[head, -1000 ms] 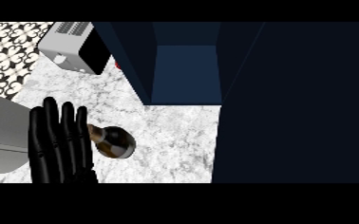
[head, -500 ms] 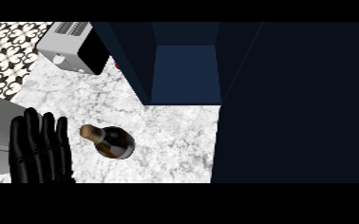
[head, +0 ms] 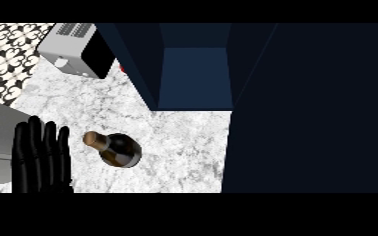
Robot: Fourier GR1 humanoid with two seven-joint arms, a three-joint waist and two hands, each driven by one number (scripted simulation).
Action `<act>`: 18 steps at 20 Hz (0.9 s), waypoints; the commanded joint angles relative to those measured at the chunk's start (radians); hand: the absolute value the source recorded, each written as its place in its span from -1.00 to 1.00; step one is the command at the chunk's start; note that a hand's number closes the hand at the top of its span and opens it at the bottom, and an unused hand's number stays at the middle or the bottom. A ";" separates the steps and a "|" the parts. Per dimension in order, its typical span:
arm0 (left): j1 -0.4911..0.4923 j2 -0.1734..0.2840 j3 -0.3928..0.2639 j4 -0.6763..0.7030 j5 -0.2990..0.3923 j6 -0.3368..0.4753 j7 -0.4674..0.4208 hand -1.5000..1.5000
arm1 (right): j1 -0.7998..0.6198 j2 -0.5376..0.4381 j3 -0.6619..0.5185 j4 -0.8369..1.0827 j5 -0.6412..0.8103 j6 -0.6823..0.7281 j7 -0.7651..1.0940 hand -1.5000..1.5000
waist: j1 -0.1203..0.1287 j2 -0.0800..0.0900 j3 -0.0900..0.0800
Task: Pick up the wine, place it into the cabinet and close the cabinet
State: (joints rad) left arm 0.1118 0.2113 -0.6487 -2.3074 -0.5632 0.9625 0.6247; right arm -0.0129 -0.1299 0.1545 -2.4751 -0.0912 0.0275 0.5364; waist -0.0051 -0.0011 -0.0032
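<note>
The wine bottle, dark with a tan cork top, stands on the marble counter at lower left. My left hand is just left of it, fingers straight and pointing up, a small gap away from the bottle. The dark blue cabinet stands open at top centre, its inside bare. Its door fills the right side of the view. My right hand does not show.
A grey toaster sits at the upper left of the counter, next to the cabinet's left wall. A small red object peeks out beside it. Patterned tiles run along the far left.
My left hand has drawn back down and to the left, away from the bottle, and the bottle now shows fully. The bottle has stayed upright in place.
</note>
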 commanded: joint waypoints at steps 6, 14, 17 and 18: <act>0.109 0.062 0.054 0.031 0.445 0.042 -0.323 -1.00 | 0.022 0.005 0.016 -0.156 -0.004 -0.027 0.101 -1.00 | 0.001 -0.002 -0.001; 0.186 -0.041 0.208 0.275 0.721 -0.136 -0.731 -1.00 | 0.043 -0.011 -0.055 -0.094 -0.080 0.029 0.039 -1.00 | 0.005 -0.001 0.001; 0.218 -0.053 0.265 0.319 0.797 -0.228 -0.811 -1.00 | 0.017 -0.005 -0.079 -0.085 -0.088 0.028 0.034 -1.00 | 0.007 0.000 0.002; 0.191 -0.057 0.331 0.397 0.851 -0.273 -0.840 -1.00 | -0.029 -0.008 -0.047 -0.144 -0.070 -0.006 0.140 -1.00 | 0.005 -0.001 0.000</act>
State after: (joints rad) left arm 0.2845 0.1788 -0.4143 -2.0236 0.1626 0.7986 -0.0867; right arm -0.0373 -0.1270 0.1281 -2.4890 -0.0798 0.0299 0.5849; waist -0.0003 -0.0021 -0.0025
